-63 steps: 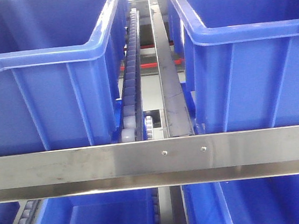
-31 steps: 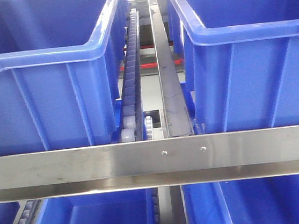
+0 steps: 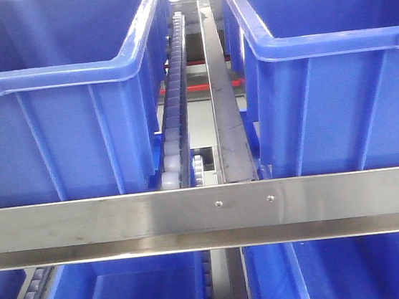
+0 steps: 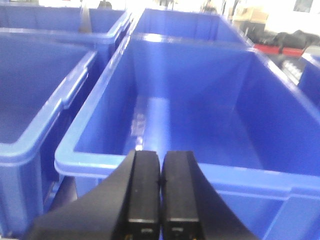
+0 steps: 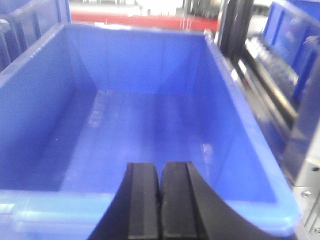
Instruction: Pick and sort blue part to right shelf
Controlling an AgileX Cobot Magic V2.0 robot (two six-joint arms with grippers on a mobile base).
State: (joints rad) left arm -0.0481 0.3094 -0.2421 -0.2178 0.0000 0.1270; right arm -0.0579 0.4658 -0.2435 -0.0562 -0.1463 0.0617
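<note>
The left gripper (image 4: 160, 182) and right gripper (image 5: 160, 187) are each hovering over a bin's near rim (image 4: 225, 176), fingers pressed together, holding nothing. The blue part is showing nowhere. Beyond, the shelf's steel rail (image 3: 121, 220) is fronting 2 bins.

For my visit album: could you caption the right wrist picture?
Closed right gripper poised at the near rim of an empty blue bin.

Black left gripper (image 4: 160, 185) and black right gripper (image 5: 160, 197): matte plastic, two flat rectangular fingers (image 4: 144, 192) pressed side by side, thin seam between, flaring outward into curved, wing-like shoulders toward the base.
</note>
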